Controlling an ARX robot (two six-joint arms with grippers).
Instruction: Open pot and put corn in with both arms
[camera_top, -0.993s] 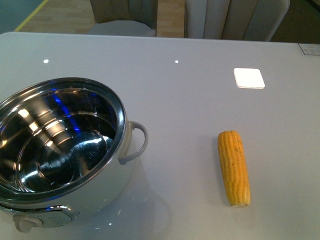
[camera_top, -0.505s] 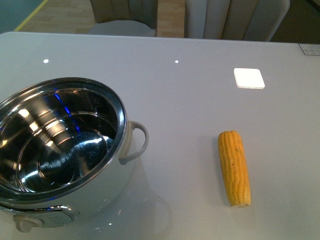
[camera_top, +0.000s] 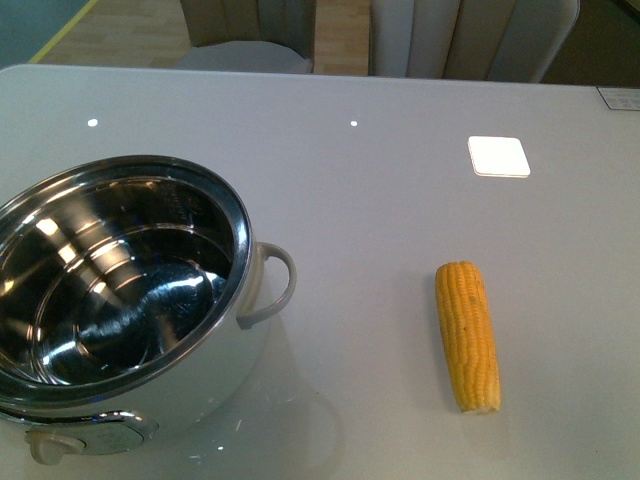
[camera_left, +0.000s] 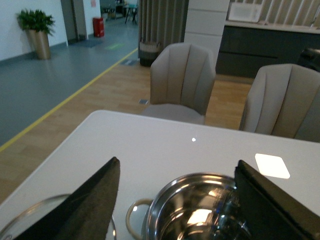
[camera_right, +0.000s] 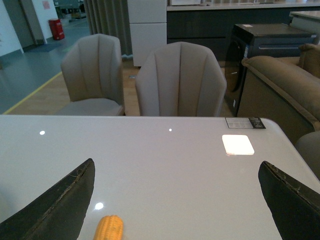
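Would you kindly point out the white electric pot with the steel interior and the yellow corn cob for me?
White electric pot with steel interior (camera_top: 225, 365): front view, on its white side wall.
Yellow corn cob (camera_top: 467, 335): front view, middle of the cob.

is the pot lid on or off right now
Off: the pot shows a bare, empty steel interior, and the corn lies on the table beside it.
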